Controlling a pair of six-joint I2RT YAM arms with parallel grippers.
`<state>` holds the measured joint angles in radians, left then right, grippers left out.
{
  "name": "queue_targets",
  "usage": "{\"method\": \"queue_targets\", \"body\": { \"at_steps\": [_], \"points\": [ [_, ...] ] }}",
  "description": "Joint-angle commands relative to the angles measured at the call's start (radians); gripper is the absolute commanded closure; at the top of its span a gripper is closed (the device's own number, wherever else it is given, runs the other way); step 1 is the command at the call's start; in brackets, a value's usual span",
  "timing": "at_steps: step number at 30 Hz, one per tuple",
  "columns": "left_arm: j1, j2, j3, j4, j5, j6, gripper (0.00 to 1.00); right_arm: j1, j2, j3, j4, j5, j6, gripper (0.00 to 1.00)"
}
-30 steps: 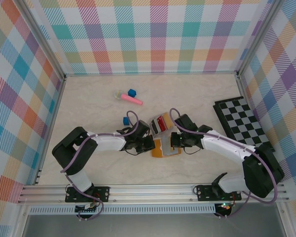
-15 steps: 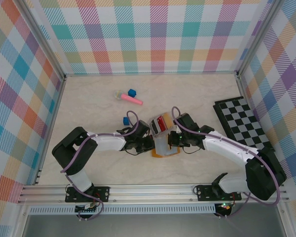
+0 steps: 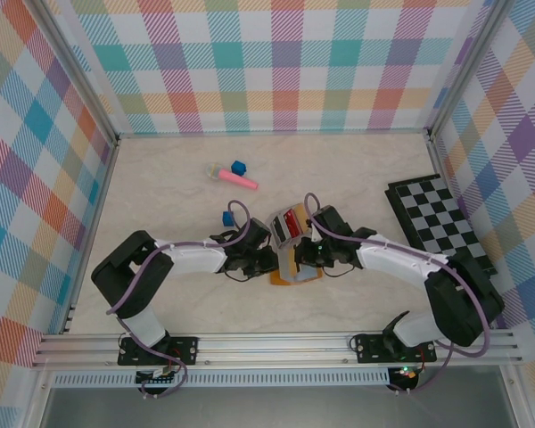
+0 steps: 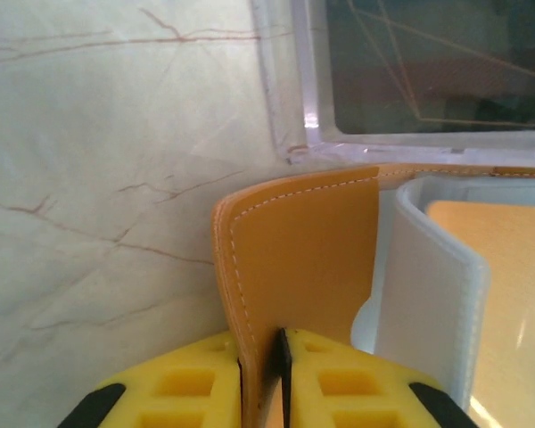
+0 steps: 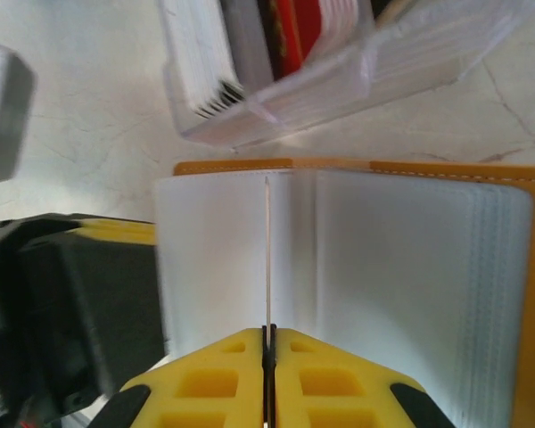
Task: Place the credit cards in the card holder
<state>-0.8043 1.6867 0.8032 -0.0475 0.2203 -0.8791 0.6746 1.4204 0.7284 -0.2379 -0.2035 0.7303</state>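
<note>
The credit cards (image 3: 292,220) stand as a fanned stack, red and grey among them, in a clear plastic tray (image 5: 339,89) just behind the card holder (image 3: 290,267). The card holder is orange-brown with white plastic sleeves (image 5: 410,267) and lies open. My left gripper (image 4: 261,374) is slightly open around its upright orange cover flap (image 4: 303,250) at the left side. My right gripper (image 5: 268,343) is shut on one thin white sleeve leaf, seen edge-on and lifted off the rest. In the top view the left gripper (image 3: 269,261) and the right gripper (image 3: 305,256) meet over the holder.
A black-and-white chequered board (image 3: 439,223) lies at the right wall. A pink stick (image 3: 239,181) and a blue cube (image 3: 239,167) lie further back, and another blue cube (image 3: 228,218) sits behind my left wrist. Checked walls close in three sides.
My right gripper has moved left across the card holder, lifting a white sleeve leaf upright. The left gripper has stayed at the cover flap.
</note>
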Motion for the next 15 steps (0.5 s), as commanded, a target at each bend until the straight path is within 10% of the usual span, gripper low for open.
{"method": "queue_targets", "body": {
  "at_steps": [1, 15],
  "points": [
    [-0.007, -0.006, -0.024, -0.187, -0.075, 0.023, 0.77, -0.001, 0.034, -0.042, 0.059, -0.008, 0.057, 0.91],
    [-0.009, -0.262, -0.089, -0.251, -0.17, -0.009, 0.32, -0.001, 0.066, -0.08, 0.062, 0.032, 0.067, 0.92]
  ]
}}
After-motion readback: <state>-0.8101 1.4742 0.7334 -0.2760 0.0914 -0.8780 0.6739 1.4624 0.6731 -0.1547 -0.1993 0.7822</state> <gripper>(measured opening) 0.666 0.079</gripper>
